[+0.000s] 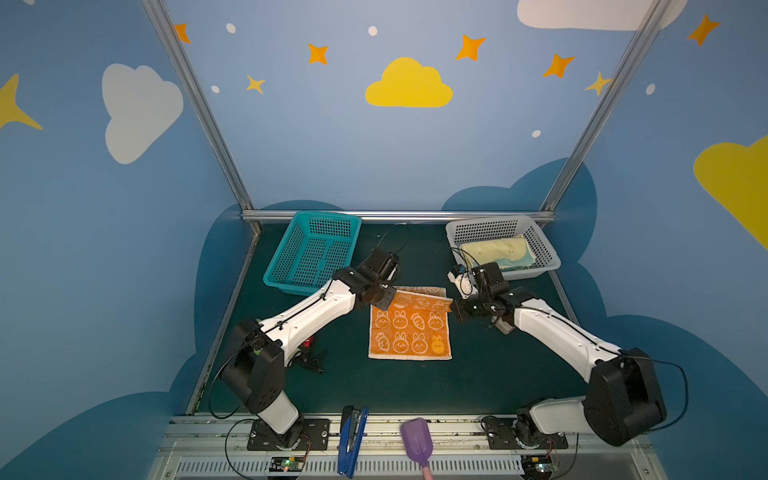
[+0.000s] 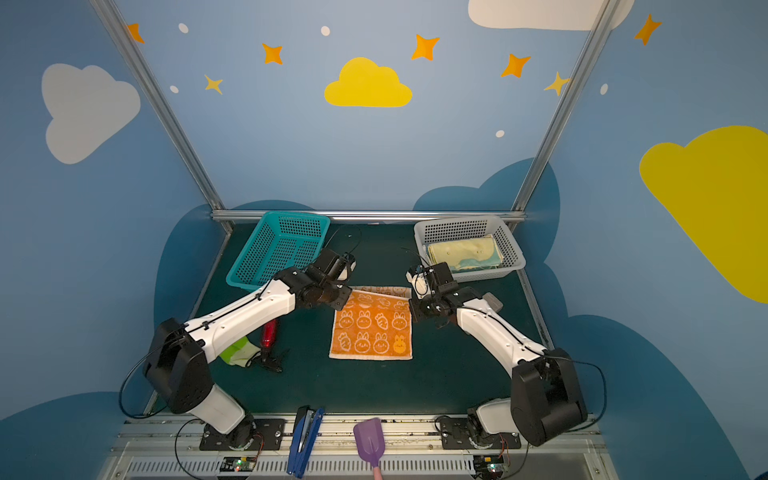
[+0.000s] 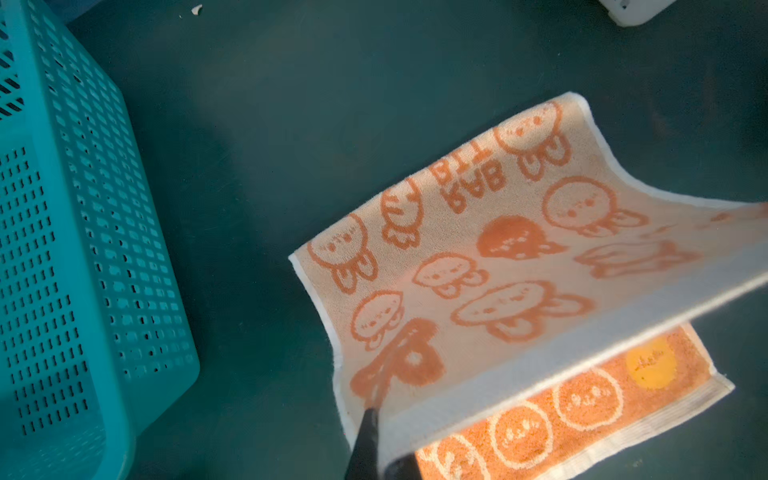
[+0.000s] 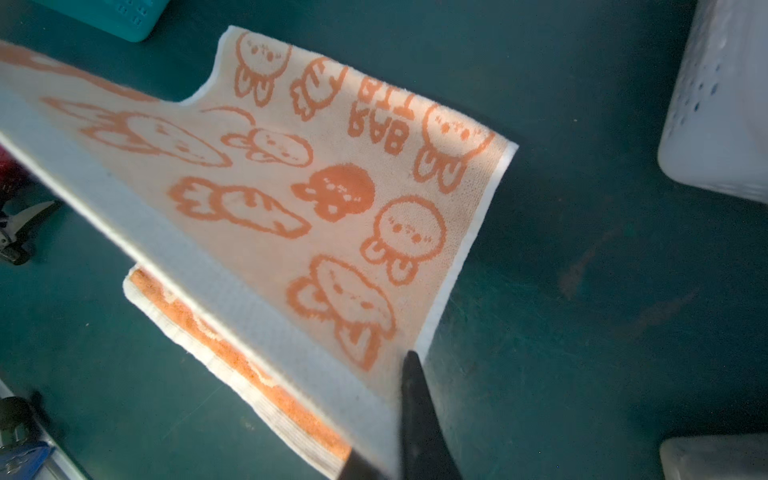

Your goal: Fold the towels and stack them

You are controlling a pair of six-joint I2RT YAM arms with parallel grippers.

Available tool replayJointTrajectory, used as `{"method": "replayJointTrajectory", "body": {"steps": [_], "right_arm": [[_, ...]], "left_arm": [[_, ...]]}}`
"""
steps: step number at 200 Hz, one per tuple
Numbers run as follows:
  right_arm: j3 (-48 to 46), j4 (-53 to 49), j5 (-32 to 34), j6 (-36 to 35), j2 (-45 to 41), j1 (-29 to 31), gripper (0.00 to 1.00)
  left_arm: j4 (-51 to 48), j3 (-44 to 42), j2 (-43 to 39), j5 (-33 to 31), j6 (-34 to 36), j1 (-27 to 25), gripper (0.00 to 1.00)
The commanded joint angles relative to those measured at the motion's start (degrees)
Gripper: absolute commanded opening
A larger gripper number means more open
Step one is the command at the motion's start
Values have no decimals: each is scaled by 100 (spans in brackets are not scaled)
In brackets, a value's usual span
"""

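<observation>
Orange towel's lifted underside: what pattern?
The towel shows a cream underside with orange rabbits, carrots and letters; clearest in the right wrist view.

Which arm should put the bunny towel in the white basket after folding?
Probably the right gripper: it pinches the orange towel near the white basket; the left gripper is by the teal basket.

A teal basket [image 1: 286,253] stood far left and a white basket [image 1: 490,226] far right on the dark green bench [image 1: 478,374], a bright green glove [image 2: 237,351] and a red tool [image 2: 269,332] lay at left, and a blue stapler [image 1: 353,449] and purple scoop [image 1: 417,440] rested on the near rail [image 1: 457,424].
</observation>
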Motion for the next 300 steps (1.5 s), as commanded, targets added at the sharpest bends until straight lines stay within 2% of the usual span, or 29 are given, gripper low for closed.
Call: {"method": "replayJointTrajectory", "body": {"steps": [1, 54, 101, 149, 236, 262, 289, 300], "right_arm": [[-213, -485, 485, 300, -250, 49, 0], [-464, -460, 463, 737, -594, 384, 0], [-668, -397, 273, 1267, -489, 423, 0], [-1297, 272, 28, 1831, -648, 568, 0], [-1904, 526, 110, 2303, -478, 767, 0], [-2002, 554, 149, 2454, -474, 932, 9], [-2095, 402, 375, 2635, -693, 1127, 29], [-2135, 291, 452, 2686, -834, 1189, 34]], "left_arm": [[-324, -191, -274, -503, -298, -6, 4], [-301, -533, -374, -437, -476, -214, 4], [-148, -834, -277, -446, -620, -325, 4], [-160, -975, -203, -468, -787, -404, 4], [46, -1504, 34, -604, -1233, -768, 4], [37, -1535, 124, -825, -1385, -862, 4], [56, -1595, 71, -907, -1421, -928, 4], [118, -1659, 0, -962, -1430, -972, 4]]}}
